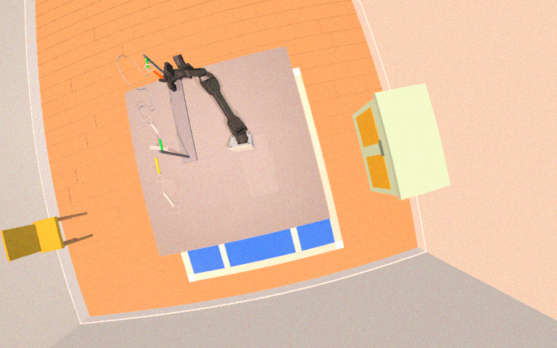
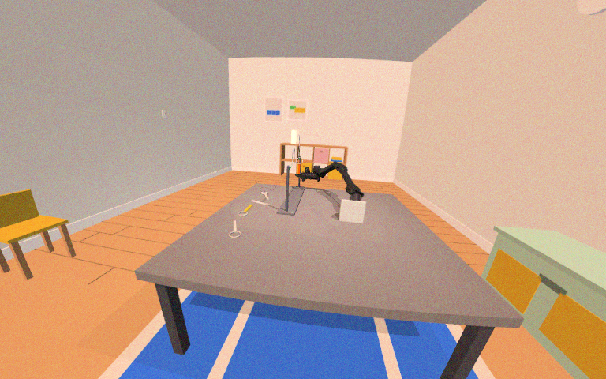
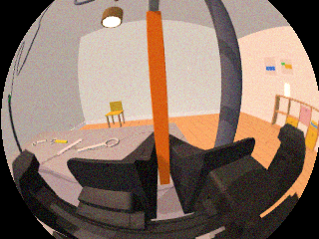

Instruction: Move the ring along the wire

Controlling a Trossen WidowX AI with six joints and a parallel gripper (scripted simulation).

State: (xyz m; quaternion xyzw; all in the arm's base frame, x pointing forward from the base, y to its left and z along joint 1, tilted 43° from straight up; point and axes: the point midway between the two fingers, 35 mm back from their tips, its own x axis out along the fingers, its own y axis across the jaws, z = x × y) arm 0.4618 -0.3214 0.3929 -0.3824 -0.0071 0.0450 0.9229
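- Orange handle (image 1: 157, 74) (image 2: 298, 167) (image 3: 159, 100) stands pinched between the gripper's (image 1: 162, 78) (image 2: 298, 175) (image 3: 162, 149) fingers, its lower end between them.
- White ring (image 1: 149, 67) hangs at the green wire section (image 1: 146, 62) beside the far post (image 1: 153, 64) (image 3: 230, 75).

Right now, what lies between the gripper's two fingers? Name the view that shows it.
The orange handle lies between the fingers of the gripper, gripped near its lower end; the wrist view shows it.

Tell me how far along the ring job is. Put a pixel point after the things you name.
Done: the gripper (image 1: 162, 78) (image 3: 159, 135) is shut on the orange handle (image 1: 157, 74) (image 3: 158, 95).
In hand: the ring (image 1: 149, 67), at the far post's green part (image 1: 146, 62).
Left: carry it to the other green part (image 1: 161, 144), release, back away.
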